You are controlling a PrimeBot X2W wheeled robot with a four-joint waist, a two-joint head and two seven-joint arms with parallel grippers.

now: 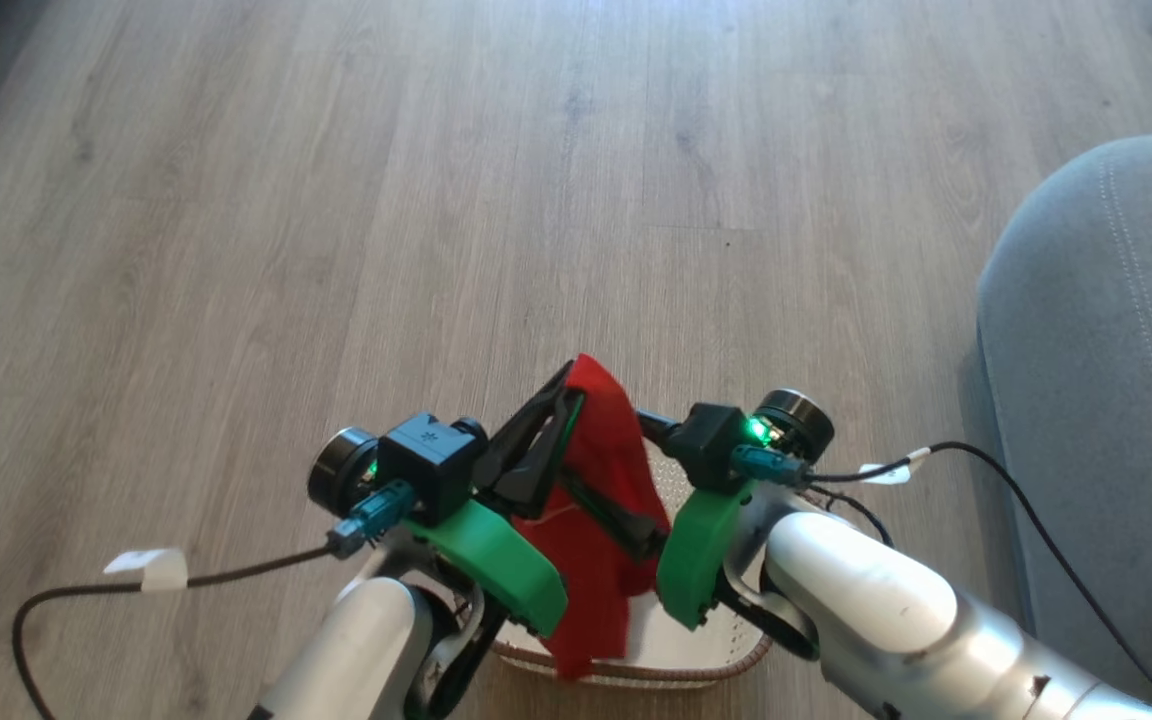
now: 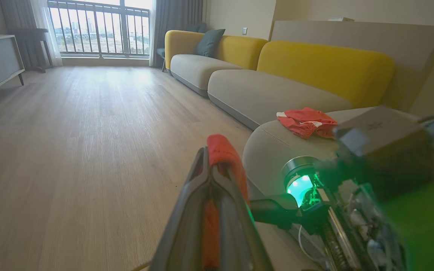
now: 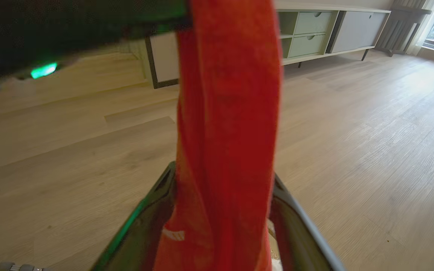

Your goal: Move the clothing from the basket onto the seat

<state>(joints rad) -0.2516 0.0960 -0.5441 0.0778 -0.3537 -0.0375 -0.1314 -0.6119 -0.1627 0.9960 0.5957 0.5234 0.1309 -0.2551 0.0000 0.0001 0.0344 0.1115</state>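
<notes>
My left gripper (image 1: 561, 392) is pinched tight on a red garment (image 1: 604, 450) and holds it up over the basket (image 1: 696, 678), with the cloth hanging down toward it. My right gripper (image 3: 222, 180) is spread wide with that cloth hanging between its fingers (can't tell if they touch it, too blurry up close). The basket sits on the wood floor (image 1: 336, 200) near the grey seat (image 1: 1086, 350). A second red garment (image 2: 305, 122), white-trimmed, lies on top of the seat.

Red clothing (image 1: 604, 445), grey seat (image 1: 1086, 400)
</notes>
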